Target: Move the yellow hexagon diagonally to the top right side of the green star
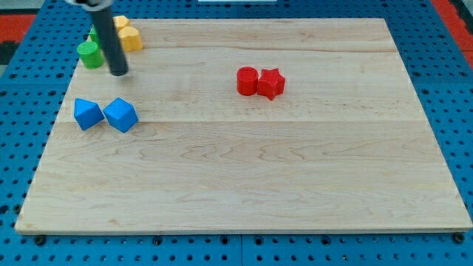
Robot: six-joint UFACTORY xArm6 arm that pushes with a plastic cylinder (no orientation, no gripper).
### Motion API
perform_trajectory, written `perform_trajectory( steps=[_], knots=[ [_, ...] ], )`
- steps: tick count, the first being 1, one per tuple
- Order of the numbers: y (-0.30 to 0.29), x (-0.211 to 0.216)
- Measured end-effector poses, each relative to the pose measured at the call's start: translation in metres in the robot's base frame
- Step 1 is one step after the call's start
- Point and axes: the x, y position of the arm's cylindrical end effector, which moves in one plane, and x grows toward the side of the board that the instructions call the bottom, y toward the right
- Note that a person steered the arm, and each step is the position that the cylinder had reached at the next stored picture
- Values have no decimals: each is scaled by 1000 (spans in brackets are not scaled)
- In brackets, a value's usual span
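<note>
Two yellow blocks sit at the view's top left: one [131, 39], which looks like a heart, and another [120, 22] just above it, which looks like the hexagon. A green round block [89, 55] lies to their lower left. A second green block [94, 34], perhaps the star, shows only as a sliver behind the rod. My tip [118, 73] rests on the board just right of and below the green round block, below the yellow blocks and apart from them.
Two blue blocks [87, 114] [120, 114] lie side by side below my tip at the view's left. A red cylinder [247, 80] and a red star [271, 83] touch near the board's upper middle. The wooden board [295, 185] lies on a blue pegboard.
</note>
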Motion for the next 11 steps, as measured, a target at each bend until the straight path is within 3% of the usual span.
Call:
perform_trajectory(
  steps=[1,2,4,5,6,7,8,9,10,11],
  knots=[
    [28,100],
    [50,73],
    [-67,-2],
    [-84,-18],
    [-48,-125],
    [-13,-143],
    [71,-138],
    [78,-90],
    [108,-111],
    [91,-141]
  ],
)
